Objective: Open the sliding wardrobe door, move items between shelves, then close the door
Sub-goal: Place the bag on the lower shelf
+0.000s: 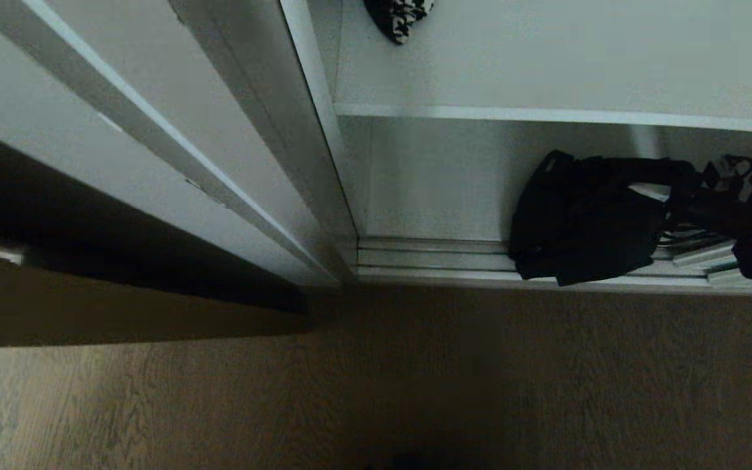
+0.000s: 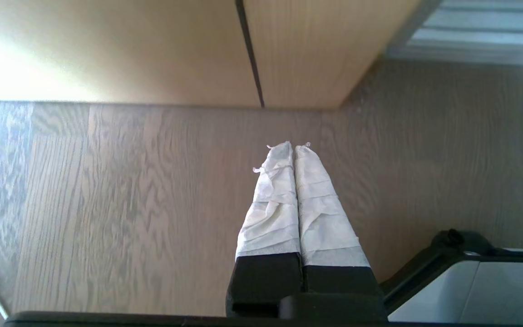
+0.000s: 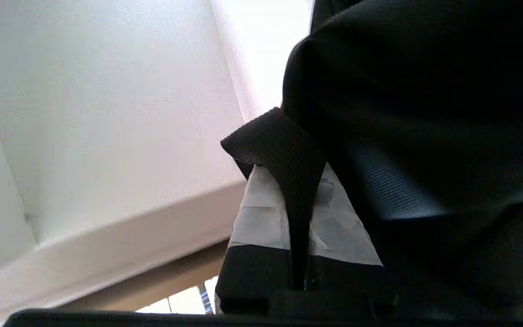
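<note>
Two taped fingers (image 3: pixel 261 222) of the right gripper (image 3: pixel 300 213) pinch the black bag's (image 1: pixel 585 219) strap; open them to release the bag. Left gripper (image 2: pixel 294 150) hangs closed over the floor (image 2: pixel 130 204). Only the head view shows the bag low in the wardrobe.

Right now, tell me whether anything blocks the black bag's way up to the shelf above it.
Nothing visible does. The right gripper is shut on the black bag's strap in the bottom compartment. The shelf above is bare over the bag; only a patterned item sits farther left.
</note>
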